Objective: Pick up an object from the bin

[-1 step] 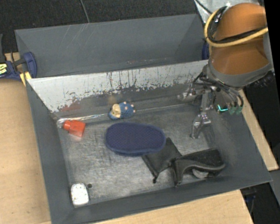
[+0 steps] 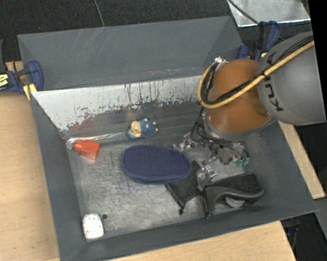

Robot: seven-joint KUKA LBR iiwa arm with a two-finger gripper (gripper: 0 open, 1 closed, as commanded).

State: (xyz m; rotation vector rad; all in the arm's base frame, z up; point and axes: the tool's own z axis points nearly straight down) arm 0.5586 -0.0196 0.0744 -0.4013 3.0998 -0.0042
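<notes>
Your hand (image 2: pixel 213 160), open or closed I cannot tell, sits at the bin's (image 2: pixel 61 186) four o'clock above a black curved thing (image 2: pixel 233 189); centre over it before lowering.

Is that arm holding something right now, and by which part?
It cannot be told. The gripper sits low at the bin's right, between the dark blue oval pad and a black strap-like thing, with nothing plainly in its grasp.
</notes>
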